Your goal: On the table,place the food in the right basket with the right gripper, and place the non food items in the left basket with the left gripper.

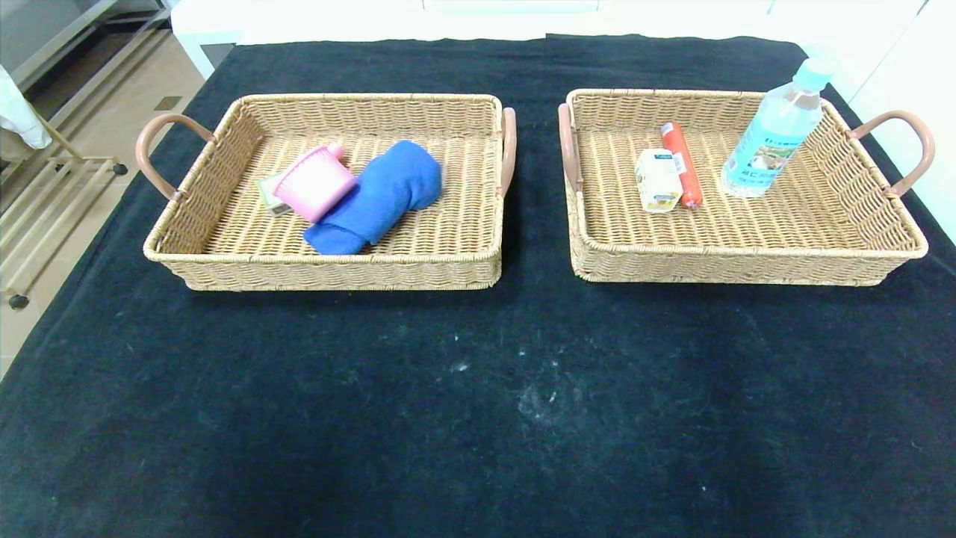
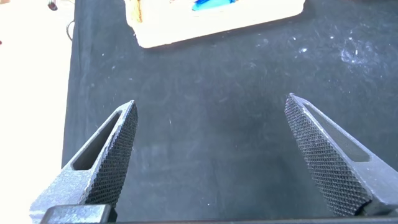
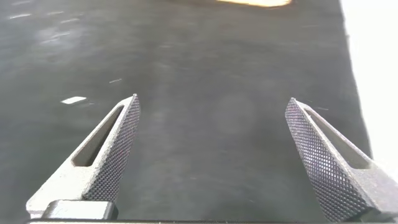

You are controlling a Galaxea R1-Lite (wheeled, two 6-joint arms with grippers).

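Note:
Two wicker baskets stand side by side on the black cloth. The left basket point(image 1: 224, 254) holds a rolled blue cloth point(image 1: 381, 194), a pink item point(image 1: 314, 181) and a small greenish packet point(image 1: 267, 196) under it. In the right basket point(image 1: 747, 258) lie a small white carton point(image 1: 657, 179) and a red sausage stick point(image 1: 681, 163), with an upright clear bottle point(image 1: 777, 131) beside them. Neither arm appears in the head view. My left gripper point(image 2: 211, 109) hangs open over bare cloth, the left basket point(image 2: 186, 31) ahead of it. My right gripper point(image 3: 212, 109) is open too, over bare cloth.
The black cloth point(image 1: 478, 403) covers the table from the baskets to its front edge. Floor and a metal rack point(image 1: 45, 194) lie off the table's left side. A white surface point(image 1: 478, 15) runs behind the table.

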